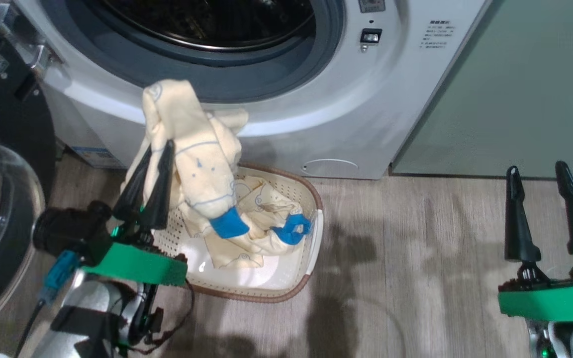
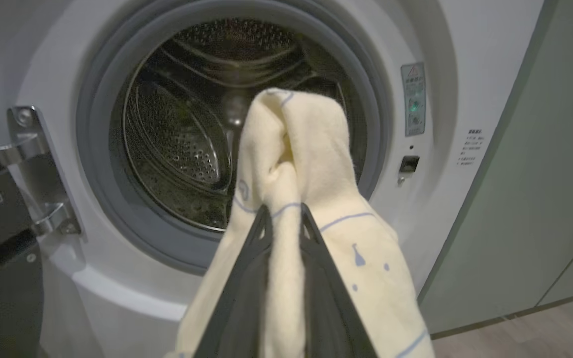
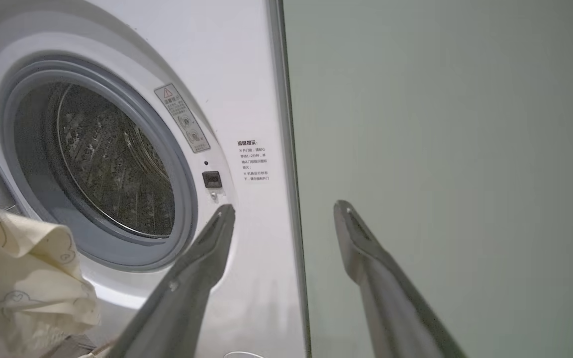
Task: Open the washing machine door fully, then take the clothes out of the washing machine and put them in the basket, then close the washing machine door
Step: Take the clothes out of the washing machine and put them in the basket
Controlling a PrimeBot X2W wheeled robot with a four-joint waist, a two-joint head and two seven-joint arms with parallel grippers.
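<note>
A cream fabric garment with a blue cuff (image 1: 197,149) hangs clenched in the left gripper (image 1: 158,147) above the cream perforated plastic basket (image 1: 315,191), where a 2nd garment (image 1: 261,219) lies. The white front-loading washing machine (image 1: 316,119) behind bears small unreadable print (image 3: 252,160) and a warning-triangle sticker (image 3: 182,118). Its black-rimmed glass door (image 1: 13,114) stands open at the left. The right gripper (image 1: 536,170), spread and holding nothing, hovers over the wood-grain floor (image 1: 416,238), well apart from the basket.

Cream, blue-cuffed clothes (image 1: 202,164) drape into the basket (image 1: 294,268) at the washing machine's (image 1: 316,124) six o'clock; door (image 1: 18,129) open at nine.
</note>
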